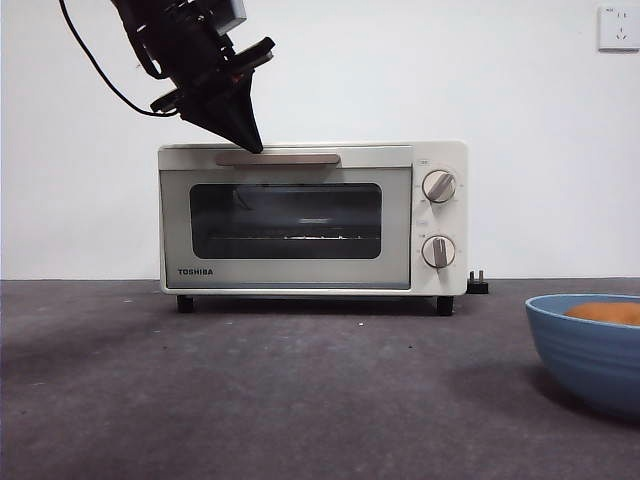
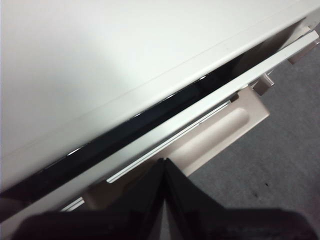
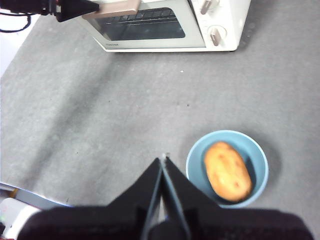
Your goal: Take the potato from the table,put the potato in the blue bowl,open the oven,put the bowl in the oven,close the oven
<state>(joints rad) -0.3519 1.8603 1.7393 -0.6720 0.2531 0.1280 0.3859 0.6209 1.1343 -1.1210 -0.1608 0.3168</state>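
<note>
The cream-white oven (image 1: 290,272) stands at the back of the dark grey table (image 1: 250,390). My left gripper (image 1: 254,146) comes down from the upper left, shut, its tip at the left end of the tan handle (image 1: 290,159). In the left wrist view the left gripper (image 2: 164,162) rests against the handle (image 2: 225,127), and a dark gap shows between the door's top edge (image 2: 200,115) and the oven body (image 2: 125,60). The blue bowl (image 3: 197,172) sits at the front right with the potato (image 3: 227,171) inside. My right gripper (image 3: 163,161) hovers shut, beside and above the bowl.
A black plug (image 1: 478,284) lies by the oven's right rear foot, and a wall socket (image 1: 618,27) is high on the right. The arm's cable (image 1: 95,70) hangs at the upper left. A white object (image 3: 12,220) sits past the table's edge.
</note>
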